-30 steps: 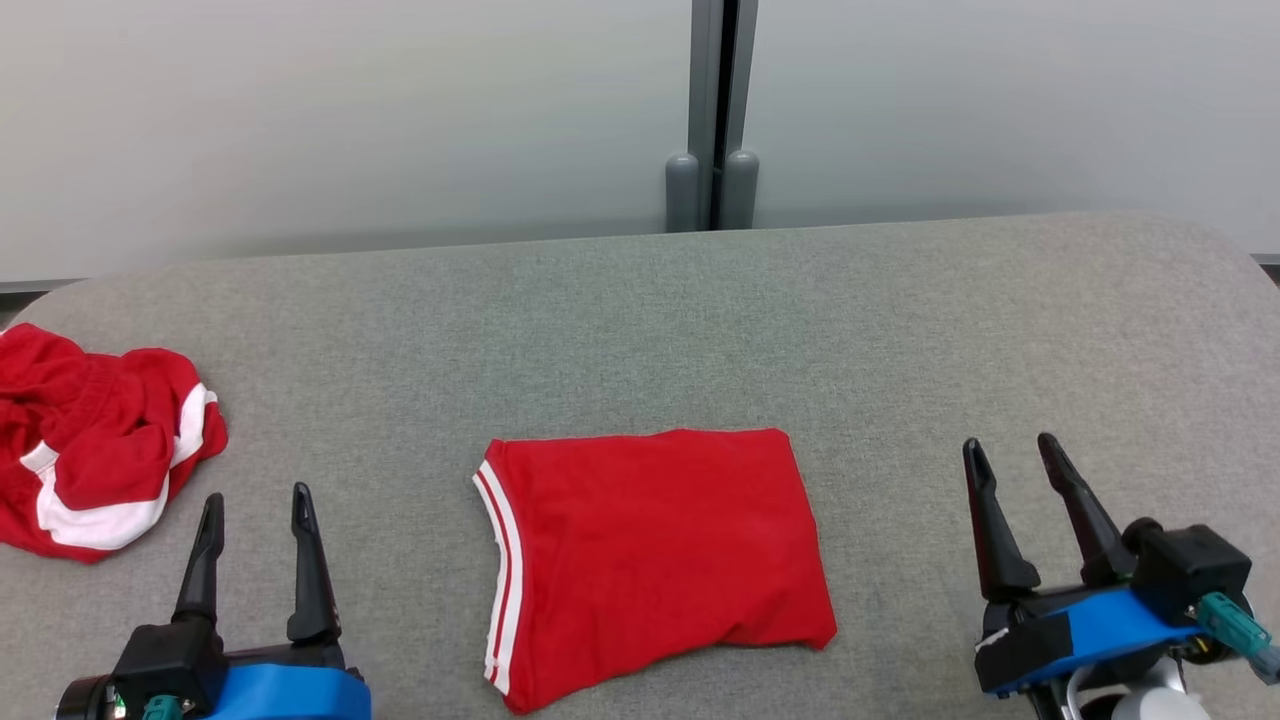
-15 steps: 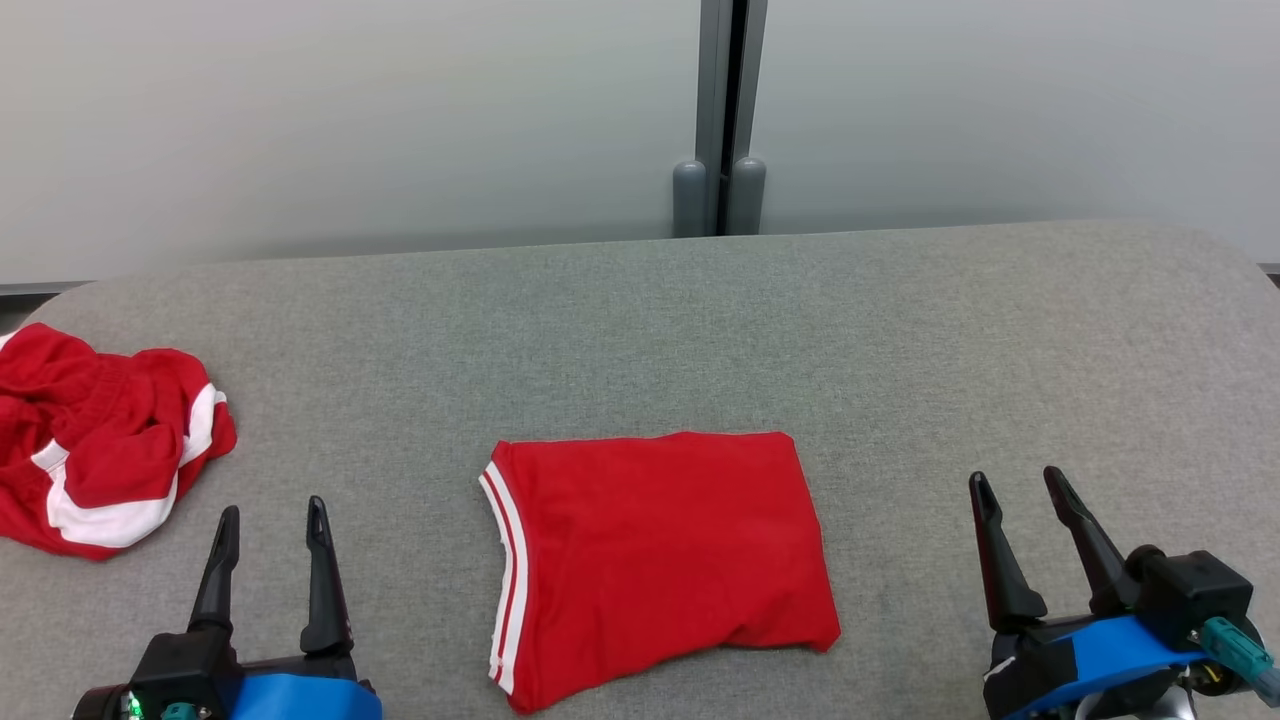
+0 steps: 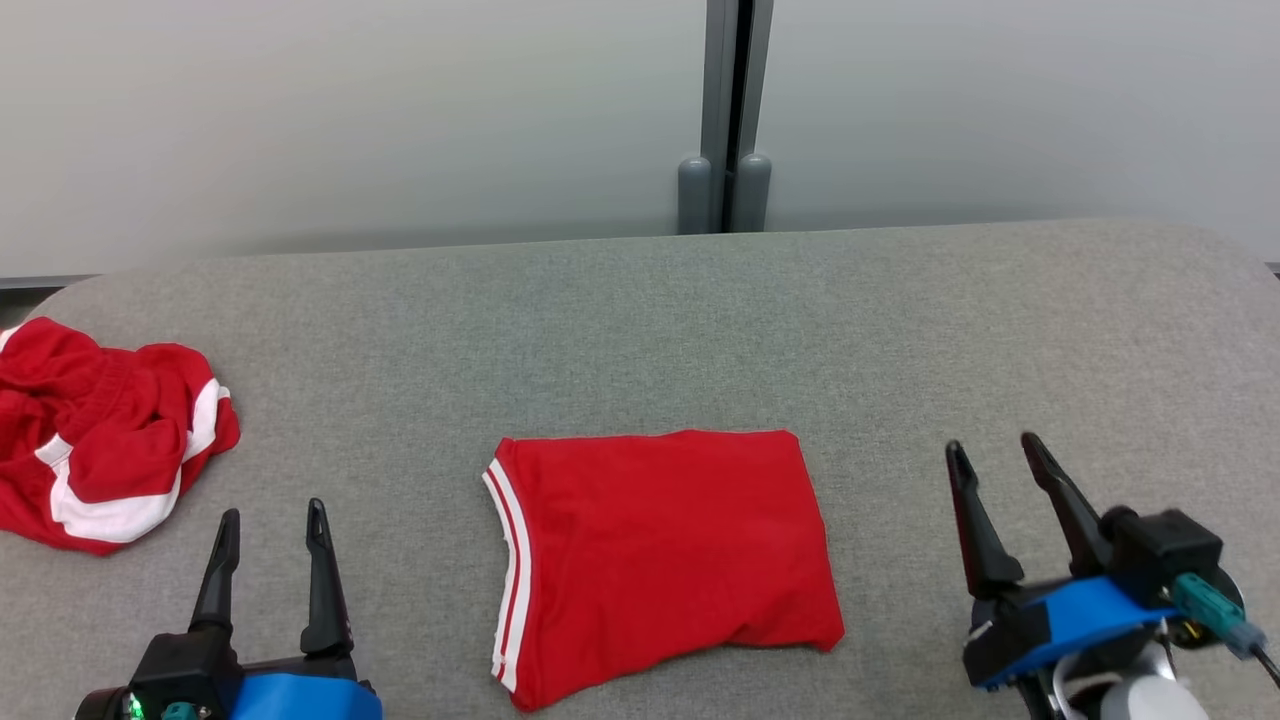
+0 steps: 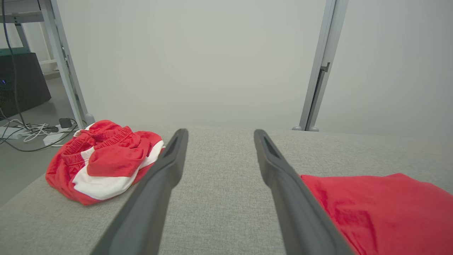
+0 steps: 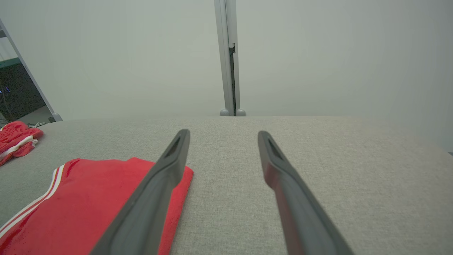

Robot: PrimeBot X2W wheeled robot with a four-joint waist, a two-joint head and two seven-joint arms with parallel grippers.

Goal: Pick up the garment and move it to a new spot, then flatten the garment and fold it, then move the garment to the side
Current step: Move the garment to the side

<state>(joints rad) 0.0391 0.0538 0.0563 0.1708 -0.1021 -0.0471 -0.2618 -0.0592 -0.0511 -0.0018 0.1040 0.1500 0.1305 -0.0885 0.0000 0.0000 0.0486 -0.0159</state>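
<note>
One folded garment (image 3: 660,560) lies apart from what seem crumpled shorts (image 3: 110,450)

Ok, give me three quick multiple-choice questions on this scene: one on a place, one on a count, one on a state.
1. Where on the grey surface does the crumpled garment lie? A) far left B) far right C) centre
2. How many red garments lie there? A) one B) two C) three
3. The folded garment is: A) held by one claw B) held by both C) free
Answers: A, it sits at the head view's left edge; B, one crumpled, one folded; C, left claw and right claw stand open, clear of it.
</note>
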